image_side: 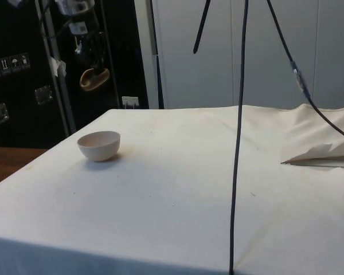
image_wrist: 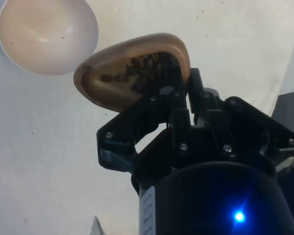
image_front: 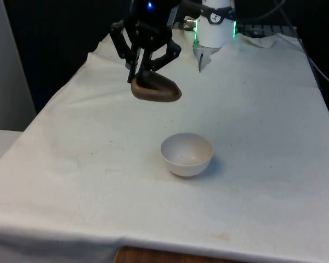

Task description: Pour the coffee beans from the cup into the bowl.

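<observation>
A white cloth covers the tabletop (image_front: 252,137), wrinkled at its far end, with dark cabinets off to the side. I have the gripper (image_front: 145,68) up in the air, its fingers (image_wrist: 179,105) closed on the rim of the brown cup (image_front: 156,89), which hangs well above the cloth. In the wrist view the coffee beans (image_wrist: 137,73) sit dark inside the cup, not yet tipped out. The white bowl (image_front: 187,154) stands on the cloth nearer the front edge, apart from the cup and not under it.

To pour well, I judge I should first carry the cup until its lip is over the bowl's middle, lower it close, then roll the wrist slowly so the beans slide rather than bounce out. The arm reaches down from above, wrist tilted, cup mouth angled slightly sideways.
</observation>
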